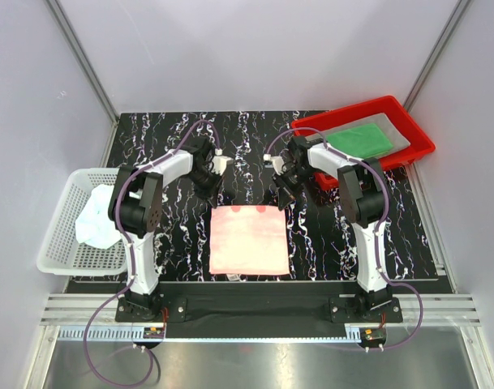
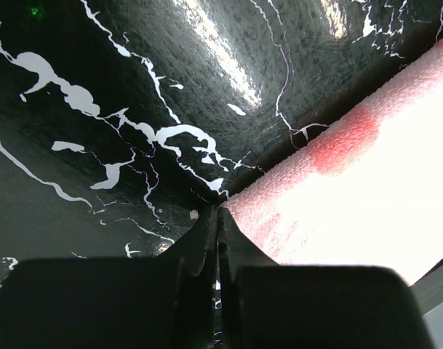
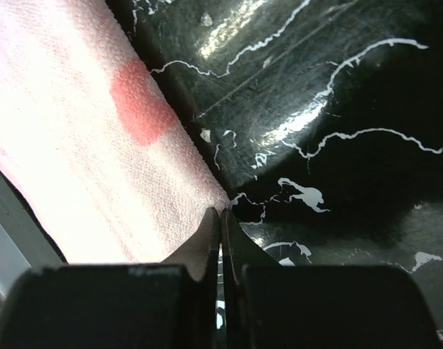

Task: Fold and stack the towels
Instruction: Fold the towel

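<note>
Both grippers, left [image 2: 218, 218] and right [image 3: 221, 217], had fingers pinching the pink towel's [image 1: 248, 241] far corners, apparently to fold it over on the surface [image 1: 328, 235].

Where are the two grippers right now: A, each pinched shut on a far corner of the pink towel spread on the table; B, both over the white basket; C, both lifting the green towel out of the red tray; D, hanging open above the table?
A: the left gripper and the right gripper sit at the far corners of the flat pink towel, and each wrist view shows the jaws closed at the towel's corner.
</note>
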Robot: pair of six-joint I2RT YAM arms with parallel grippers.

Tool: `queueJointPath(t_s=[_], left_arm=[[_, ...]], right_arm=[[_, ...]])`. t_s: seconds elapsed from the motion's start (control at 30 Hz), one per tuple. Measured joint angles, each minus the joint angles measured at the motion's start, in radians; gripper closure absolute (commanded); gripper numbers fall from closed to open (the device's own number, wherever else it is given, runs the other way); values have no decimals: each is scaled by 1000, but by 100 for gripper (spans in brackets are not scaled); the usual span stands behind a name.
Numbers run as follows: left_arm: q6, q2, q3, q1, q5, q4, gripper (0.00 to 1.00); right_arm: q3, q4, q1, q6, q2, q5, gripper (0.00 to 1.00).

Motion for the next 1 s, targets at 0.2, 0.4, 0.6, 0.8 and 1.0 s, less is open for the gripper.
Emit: queueJointPath(t_s=[0.2,0.4,0.6,0.8,1.0], left_arm=[[-20,-3,7,-8,-39,-2,100],[-31,-3,59,-11,-107,6,100],[-31,-9,95,-9,-149,21,100],[-31,-24,101,-7,-151,29,100],[-35,-48,101,-7,-150,43,100]], right_arm=[[1,32,5,58,-13,74,100],[12,128,8,80,-31,184,100],[24,183,8,84,-32,237,100],[24,231,12,92,-35,278,100],[-18,320,18,108,-103,342,100]])
